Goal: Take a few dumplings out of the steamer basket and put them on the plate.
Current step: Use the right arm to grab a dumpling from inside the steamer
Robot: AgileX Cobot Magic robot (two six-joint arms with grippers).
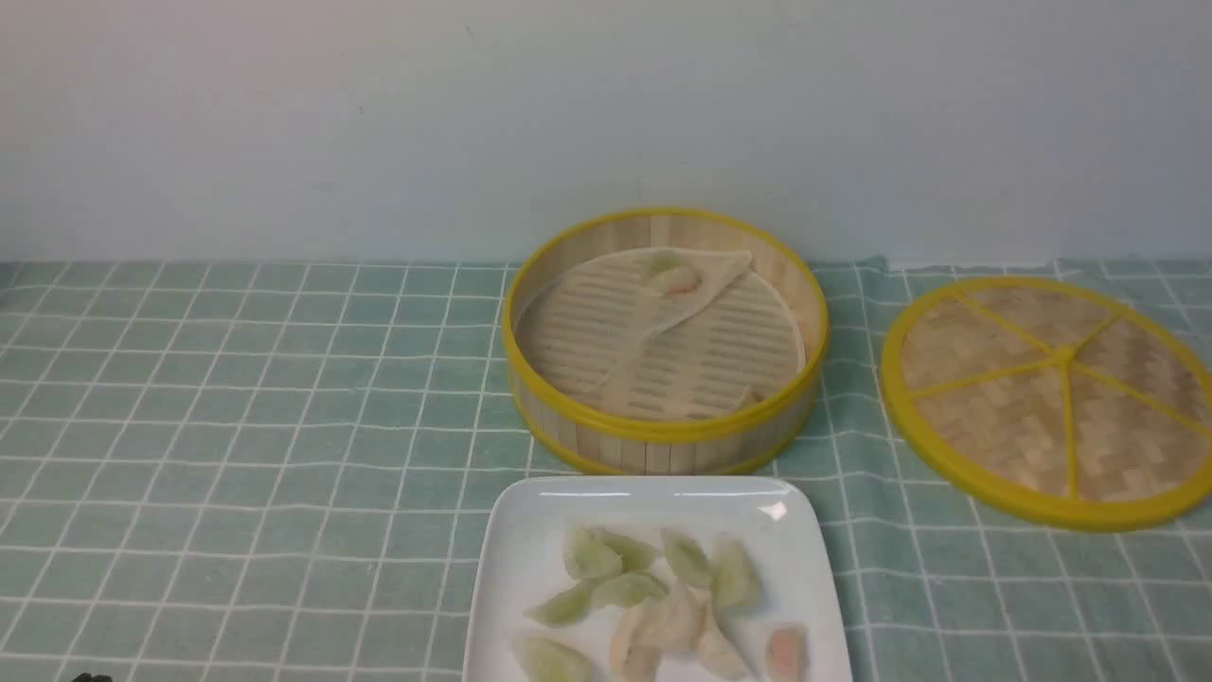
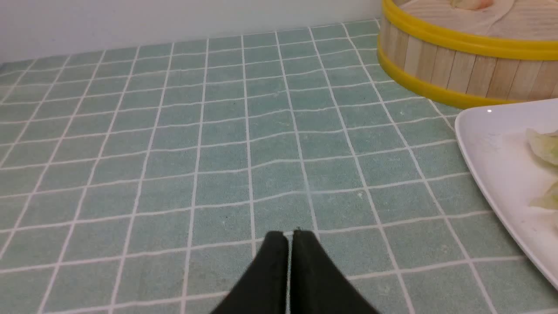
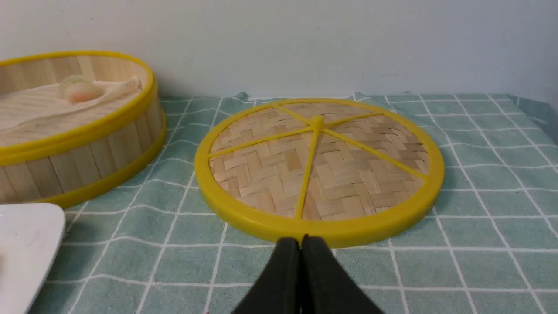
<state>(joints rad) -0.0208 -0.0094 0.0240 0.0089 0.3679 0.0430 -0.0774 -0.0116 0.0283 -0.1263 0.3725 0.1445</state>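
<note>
pale green crescent dumplings [image 1: 628,589], near white square plate's [image 1: 826,530] far edge | likely soft, slippery; pinch thick middles lightly | both pincers [image 2: 290,233] [image 3: 303,239] together, empty

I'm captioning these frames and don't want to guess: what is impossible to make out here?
- Plate: its near edge is cut off by the front view's bottom edge.
- Lid: its underside is hidden, facing the cloth.
- Dumplings: overlapping and blurred in the front view, so an exact count is unsure.
- Basket: its far outer wall is hidden behind its rim in the front view.
</note>
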